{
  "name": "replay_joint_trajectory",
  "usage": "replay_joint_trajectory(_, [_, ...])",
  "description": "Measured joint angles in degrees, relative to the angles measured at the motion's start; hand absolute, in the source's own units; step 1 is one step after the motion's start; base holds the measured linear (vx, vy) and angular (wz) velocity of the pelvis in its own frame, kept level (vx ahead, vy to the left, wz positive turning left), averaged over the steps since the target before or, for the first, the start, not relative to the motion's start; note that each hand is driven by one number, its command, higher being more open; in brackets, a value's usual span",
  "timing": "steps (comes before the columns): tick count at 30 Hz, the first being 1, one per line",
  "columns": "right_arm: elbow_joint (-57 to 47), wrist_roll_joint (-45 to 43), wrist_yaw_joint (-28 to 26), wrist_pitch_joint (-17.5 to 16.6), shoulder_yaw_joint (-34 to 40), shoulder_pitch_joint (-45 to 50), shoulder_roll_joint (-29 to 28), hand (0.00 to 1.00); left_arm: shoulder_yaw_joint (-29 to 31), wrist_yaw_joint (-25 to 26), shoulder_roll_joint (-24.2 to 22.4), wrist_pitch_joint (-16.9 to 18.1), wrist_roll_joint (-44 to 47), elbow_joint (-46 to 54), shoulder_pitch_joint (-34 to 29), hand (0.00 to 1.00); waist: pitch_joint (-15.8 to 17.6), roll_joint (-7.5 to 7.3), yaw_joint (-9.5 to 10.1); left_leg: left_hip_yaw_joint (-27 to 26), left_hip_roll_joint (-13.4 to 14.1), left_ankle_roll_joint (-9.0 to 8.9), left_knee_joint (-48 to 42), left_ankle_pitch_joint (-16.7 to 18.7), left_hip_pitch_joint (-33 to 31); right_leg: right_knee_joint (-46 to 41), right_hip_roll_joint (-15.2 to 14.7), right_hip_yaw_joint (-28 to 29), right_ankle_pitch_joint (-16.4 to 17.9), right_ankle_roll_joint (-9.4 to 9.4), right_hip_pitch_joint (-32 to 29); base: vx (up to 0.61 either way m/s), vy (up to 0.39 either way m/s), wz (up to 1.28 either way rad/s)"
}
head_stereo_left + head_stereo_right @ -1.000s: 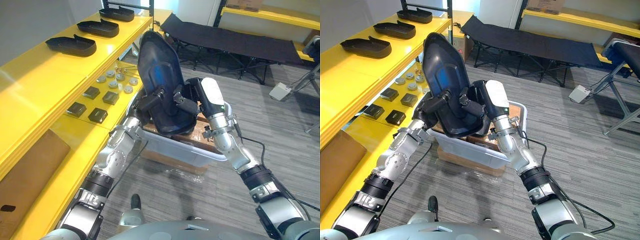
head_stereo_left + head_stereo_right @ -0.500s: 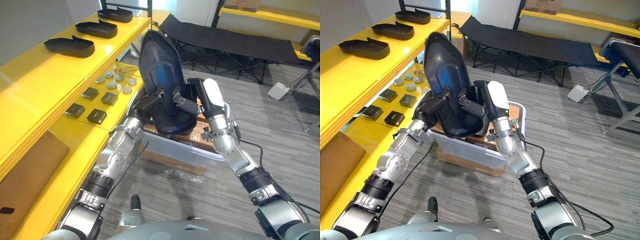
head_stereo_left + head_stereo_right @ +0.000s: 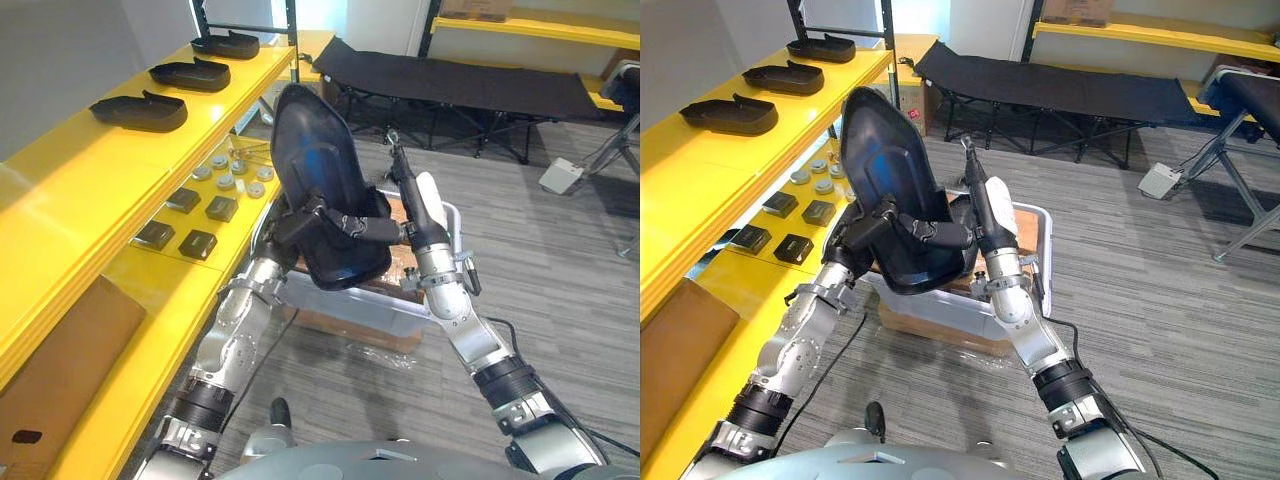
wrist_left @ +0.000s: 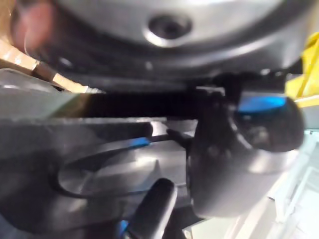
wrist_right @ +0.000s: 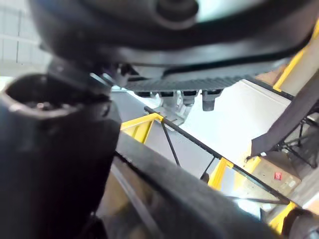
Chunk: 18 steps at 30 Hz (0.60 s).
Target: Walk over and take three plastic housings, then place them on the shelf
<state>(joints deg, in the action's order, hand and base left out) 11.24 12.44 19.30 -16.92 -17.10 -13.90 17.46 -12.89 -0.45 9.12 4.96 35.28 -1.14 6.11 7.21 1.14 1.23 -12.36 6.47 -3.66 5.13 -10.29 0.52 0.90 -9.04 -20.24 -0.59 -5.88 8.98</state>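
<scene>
We see the black shell-shaped plastic housing (image 3: 308, 165) held upright above the grey plastic bin (image 3: 350, 298), beside the yellow shelf (image 3: 80, 190). The left hand (image 3: 298, 222) curls its fingers round the housing's lower rim, and the right hand (image 3: 362, 228) spreads its fingers open beside it. Three flat black housings (image 3: 190, 75) lie on the shelf's top.

- Housing (image 3: 885, 165) stands upright, gripped at its lower end by the left hand (image 3: 865, 232); right hand's fingers are opening beside it.
- Bin (image 3: 960, 315) sits just below both hands.
- Shelf (image 3: 700, 180) runs beside the left hand; three shelved housings (image 3: 725, 115) (image 3: 780, 78) (image 3: 820, 47) lie on its top board, well apart from that hand.
- Blocks (image 3: 793, 247) and discs (image 3: 812, 175) lie on the lower board, near the left hand.
- Cot (image 3: 1040, 85) stands well beyond the hands.
</scene>
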Motion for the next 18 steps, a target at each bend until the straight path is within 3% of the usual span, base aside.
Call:
replay_joint_trajectory(6, [-0.48,-12.11,-4.72,-0.84,2.88,6.47,-2.32,1.00,3.50,9.44,-1.61,7.52,-11.01,1.96,-4.98,0.00,-0.01,0.02,0.03,-0.18,0.05,-0.16,0.00,0.14,-0.10,0.08,0.02,0.10,0.21,-0.08,-0.14,0.00,0.000,0.00])
replay_joint_trajectory(7, [-0.89,-19.27,-7.84,-2.24,4.06,9.14,-3.32,1.00,5.88,12.27,-2.65,9.51,-12.07,2.70,-6.12,0.00,-0.01,0.02,0.05,-0.23,0.06,-0.20,0.00,0.19,-0.22,0.10,0.03,0.13,0.25,-0.07,-0.29,0.00,0.000,0.00])
replay_joint_trajectory(12, [-1.85,-37.07,-18.72,-3.75,8.81,16.09,-7.73,1.00,10.58,17.40,-4.06,13.30,-17.84,4.87,-9.21,0.00,-0.04,0.07,0.05,-0.79,0.11,-0.35,0.00,0.36,-0.61,0.10,0.02,0.42,0.31,0.05,-0.88,0.01,-0.002,-0.02])
replay_joint_trajectory(16, [-2.32,-38.64,-20.12,-3.71,13.98,21.08,-10.92,1.00,12.38,17.36,-4.90,13.82,-17.62,6.20,-11.91,0.00,-0.38,0.16,-0.17,-1.33,0.14,-0.51,0.00,0.60,-0.85,0.13,-0.01,1.09,0.32,0.06,-1.40,0.02,0.002,-0.07])
replay_joint_trajectory(18, [-2.31,-37.47,-17.71,-3.61,16.69,24.18,-11.69,1.00,12.86,17.10,-5.18,13.82,-17.35,6.23,-14.44,0.00,-0.89,0.36,-0.69,-1.84,0.19,-0.63,0.00,0.74,-1.06,0.15,-0.04,1.82,0.29,0.07,-1.99,0.03,0.001,-0.13])
